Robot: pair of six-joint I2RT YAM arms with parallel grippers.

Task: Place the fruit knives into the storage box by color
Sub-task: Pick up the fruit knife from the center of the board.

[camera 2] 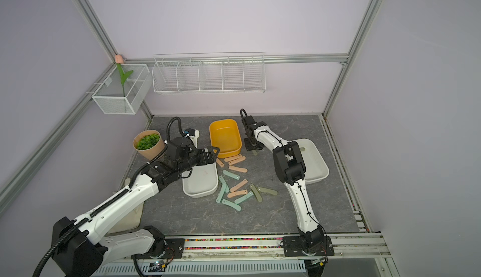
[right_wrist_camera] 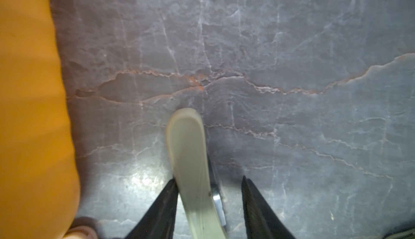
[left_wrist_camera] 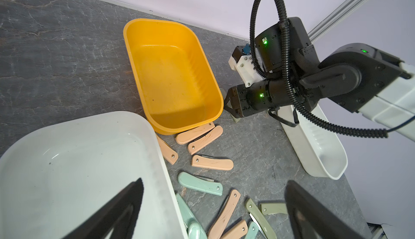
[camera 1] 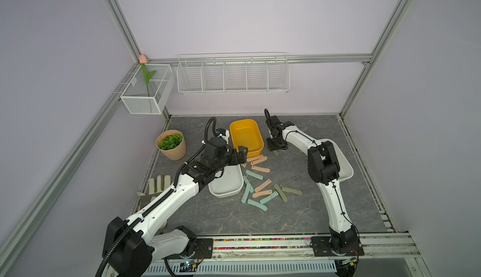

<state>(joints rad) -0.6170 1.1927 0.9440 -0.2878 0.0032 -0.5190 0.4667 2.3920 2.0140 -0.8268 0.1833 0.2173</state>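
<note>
Knife base cut off between jaws; glove partly hidden.

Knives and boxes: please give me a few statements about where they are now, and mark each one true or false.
The yellow box holds pink knives. False: it is empty; the pink knives lie on the table beside it.
The left gripper is open and empty. True.
An olive knife lies between the jaws of the right gripper. True.
The teal knives are inside the white box. False: they lie on the table beside the white box.
</note>
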